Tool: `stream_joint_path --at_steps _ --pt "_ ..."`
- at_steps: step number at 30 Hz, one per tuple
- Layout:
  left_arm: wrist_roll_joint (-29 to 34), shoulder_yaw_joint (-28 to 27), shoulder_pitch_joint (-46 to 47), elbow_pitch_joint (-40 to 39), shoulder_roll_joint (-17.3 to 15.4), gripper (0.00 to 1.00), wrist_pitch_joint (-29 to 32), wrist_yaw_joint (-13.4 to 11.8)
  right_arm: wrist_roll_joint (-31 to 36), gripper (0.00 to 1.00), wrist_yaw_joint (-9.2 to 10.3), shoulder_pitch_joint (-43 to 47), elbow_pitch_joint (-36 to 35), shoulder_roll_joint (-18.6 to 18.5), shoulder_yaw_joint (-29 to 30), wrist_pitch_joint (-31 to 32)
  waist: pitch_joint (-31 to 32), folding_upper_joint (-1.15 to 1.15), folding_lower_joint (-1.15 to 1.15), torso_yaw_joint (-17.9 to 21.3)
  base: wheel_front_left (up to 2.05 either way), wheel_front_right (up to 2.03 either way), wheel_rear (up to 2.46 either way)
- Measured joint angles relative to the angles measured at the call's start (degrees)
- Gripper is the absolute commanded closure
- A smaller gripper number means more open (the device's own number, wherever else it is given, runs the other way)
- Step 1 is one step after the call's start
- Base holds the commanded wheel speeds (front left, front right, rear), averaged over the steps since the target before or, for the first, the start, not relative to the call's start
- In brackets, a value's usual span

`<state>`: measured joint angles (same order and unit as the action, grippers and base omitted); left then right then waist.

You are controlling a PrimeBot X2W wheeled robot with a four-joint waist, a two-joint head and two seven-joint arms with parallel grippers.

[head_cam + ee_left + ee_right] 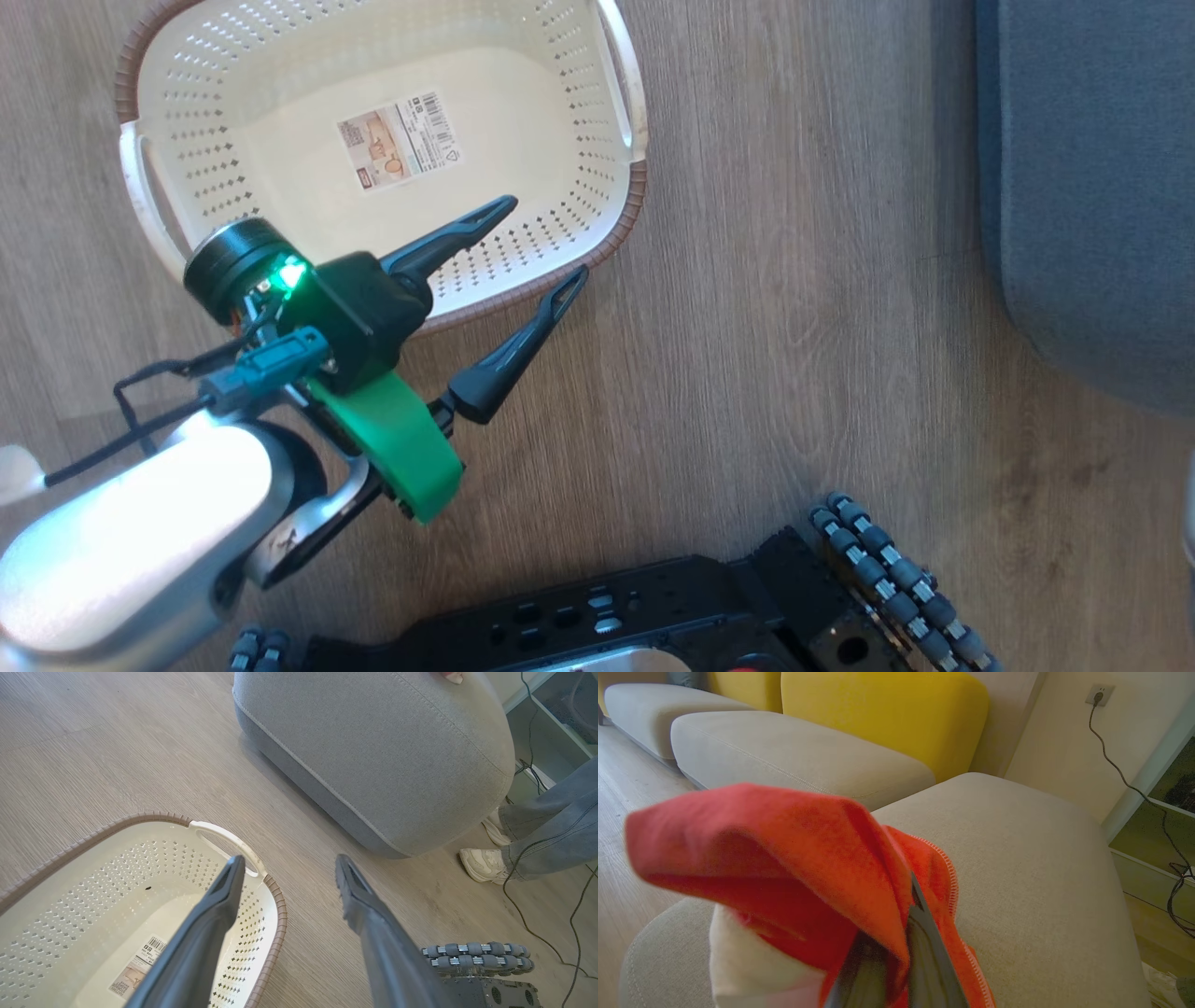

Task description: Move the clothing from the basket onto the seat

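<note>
Clothing (784,858), red w/ a white panel, is hanging bunched in your right gripper (896,956) at bottom centre of the right wrist view. The fingers are pinching the fabric over the grey seat (1017,858); can't tell if it's touching. Your left gripper (544,236) is hovering, fingers spread wide, over the rim of the basket (625,103) at upper left of the head view. The basket is sitting on the wood floor (794,327), label (400,140) inside. A person's shoe (483,864) is resting beside the seat.

Pale wood-grain floor (794,327); yellow sofa back (878,714) (sunlit); wall socket (1099,693).
</note>
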<state>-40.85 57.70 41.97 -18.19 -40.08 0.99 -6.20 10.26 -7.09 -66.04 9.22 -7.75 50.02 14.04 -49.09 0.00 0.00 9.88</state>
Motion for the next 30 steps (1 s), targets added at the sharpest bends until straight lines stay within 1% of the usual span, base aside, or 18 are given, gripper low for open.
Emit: stream_joint_path --at_steps 2,3,4,7,9,13,17,21,27,30 --pt "0.0 -0.02 -0.2 -0.2 -0.16 0.0 0.0 -0.38 1.46 0.58 0.0 0.15 1.29 1.01 -0.4 -0.63 0.28 0.0 0.0 0.08 0.0 0.0 0.0" --pt "-0.01 -0.05 -0.47 -0.24 -0.2 0.0 0.0 -0.38 2.24 0.25 0.0 0.34 1.68 1.15 -0.79 -0.8 0.47 0.0 0.0 0.09 0.0 0.0 0.0" --pt "-0.03 -0.05 -0.79 -0.29 -0.2 0.0 0.0 -0.4 3.1 0.0 0.0 0.52 2.14 1.13 -1.22 -1.03 0.67 0.0 0.0 0.05 0.0 0.0 0.0" --pt "-0.09 -0.27 -1.07 -0.31 -0.19 0.0 -0.04 -0.45 4.6 0.0 0.0 0.96 3.36 0.93 -2.2 -0.78 1.31 0.0 0.0 -0.06 0.0 0.0 0.0" --pt "-0.1 -0.68 -1.03 -0.25 -0.15 0.0 -0.05 -0.45 5.41 0.0 0.0 1.54 3.89 0.15 -3.75 -0.34 1.8 0.0 0.0 0.01 0.0 0.0 0.0" --pt "-0.12 -0.77 -0.94 0.38 0.0 0.0 -0.05 -0.44 4.67 0.0 0.0 4.0 4.94 -1.31 -7.7 1.9 3.11 0.0 0.0 0.65 0.0 0.0 0.0" --pt "-1.22 -0.94 -0.86 1.96 1.02 0.0 -0.41 -0.4 0.29 0.0 0.0 9.09 4.19 -3.19 -12.18 1.91 5.29 0.0 0.0 1.25 0.0 0.0 0.0" --pt "-2.59 -1.07 -0.96 4.45 1.59 0.0 -1.78 -0.34 -4.85 0.0 0.0 17.13 0.87 -5.57 -17.12 1.76 8.29 0.0 -0.01 1.5 0.0 0.0 0.0" --pt "-4.88 -1.51 -3.84 8.71 2.67 0.0 -4.6 -0.37 -10.93 0.0 0.0 29.35 -4.82 -6.0 -21.19 0.71 14.09 0.01 -0.01 1.38 0.0 0.0 0.0" --pt "-6.03 -1.55 -6.1 10.87 3.2 0.0 -6.1 -0.38 -12.82 0.0 0.0 34.05 -6.6 -5.39 -22.83 -0.11 17.41 0.01 -0.01 0.96 0.0 0.0 0.0"
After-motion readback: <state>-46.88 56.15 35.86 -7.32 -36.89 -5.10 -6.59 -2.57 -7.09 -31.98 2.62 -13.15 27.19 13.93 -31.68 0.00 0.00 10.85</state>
